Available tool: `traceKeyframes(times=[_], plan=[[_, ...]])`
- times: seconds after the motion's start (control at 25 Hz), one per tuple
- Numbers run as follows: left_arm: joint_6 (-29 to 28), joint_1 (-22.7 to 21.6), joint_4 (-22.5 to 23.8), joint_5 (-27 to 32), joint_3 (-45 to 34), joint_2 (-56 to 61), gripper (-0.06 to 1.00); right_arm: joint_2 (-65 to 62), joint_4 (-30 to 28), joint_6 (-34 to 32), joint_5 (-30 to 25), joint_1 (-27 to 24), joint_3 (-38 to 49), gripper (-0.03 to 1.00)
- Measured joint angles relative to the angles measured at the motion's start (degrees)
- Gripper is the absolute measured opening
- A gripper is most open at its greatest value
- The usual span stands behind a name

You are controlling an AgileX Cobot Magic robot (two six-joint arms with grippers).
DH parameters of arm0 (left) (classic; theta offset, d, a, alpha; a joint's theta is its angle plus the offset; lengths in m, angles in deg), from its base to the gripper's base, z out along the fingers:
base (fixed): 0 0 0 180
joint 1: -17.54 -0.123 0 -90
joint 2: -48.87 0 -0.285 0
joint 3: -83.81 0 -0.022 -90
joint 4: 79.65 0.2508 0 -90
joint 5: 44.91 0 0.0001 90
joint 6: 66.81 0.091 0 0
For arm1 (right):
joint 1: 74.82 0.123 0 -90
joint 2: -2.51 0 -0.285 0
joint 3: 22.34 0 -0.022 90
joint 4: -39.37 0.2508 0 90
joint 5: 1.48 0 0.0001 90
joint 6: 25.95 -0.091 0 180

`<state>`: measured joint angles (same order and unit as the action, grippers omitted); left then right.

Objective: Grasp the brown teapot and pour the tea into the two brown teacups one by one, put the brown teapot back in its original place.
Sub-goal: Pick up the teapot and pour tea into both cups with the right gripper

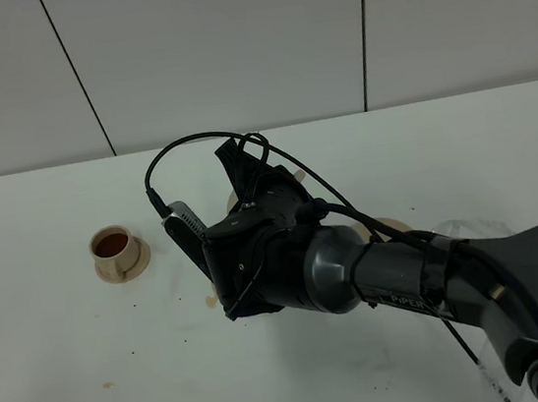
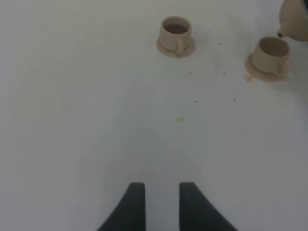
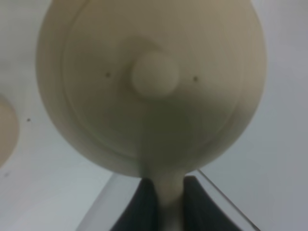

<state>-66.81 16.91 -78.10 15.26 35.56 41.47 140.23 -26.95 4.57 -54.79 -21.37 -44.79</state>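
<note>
My right gripper (image 3: 163, 195) is shut on the loop handle of the brown teapot (image 3: 149, 86), whose domed lid and knob fill the right wrist view. Seen from the left wrist, the teapot's spout (image 2: 283, 32) hangs just above the rim of one teacup (image 2: 272, 54) on its saucer; no stream shows. The other teacup (image 1: 114, 247) (image 2: 176, 33) holds dark tea. My right arm's wrist (image 1: 266, 251) hides the teapot and the nearer cup from the high camera. A thin tan rim (image 1: 398, 225), possibly the original place, peeks out by the forearm. My left gripper (image 2: 161, 202) hovers low over bare table, slightly open and empty.
Small brown tea spots mark the white table (image 1: 208, 303) (image 2: 181, 119). A crumpled clear plastic sheet (image 1: 471, 230) lies at the right beside my right arm. A white panelled wall closes off the back.
</note>
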Motion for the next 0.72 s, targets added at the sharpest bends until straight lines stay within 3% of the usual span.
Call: traceKeyframes(times=[0.72], plan=[[0.0, 0.0, 0.0, 0.0, 0.0, 0.0, 0.24, 1.4, -2.55, 0.0, 0.0, 0.02, 0.0, 0.09]])
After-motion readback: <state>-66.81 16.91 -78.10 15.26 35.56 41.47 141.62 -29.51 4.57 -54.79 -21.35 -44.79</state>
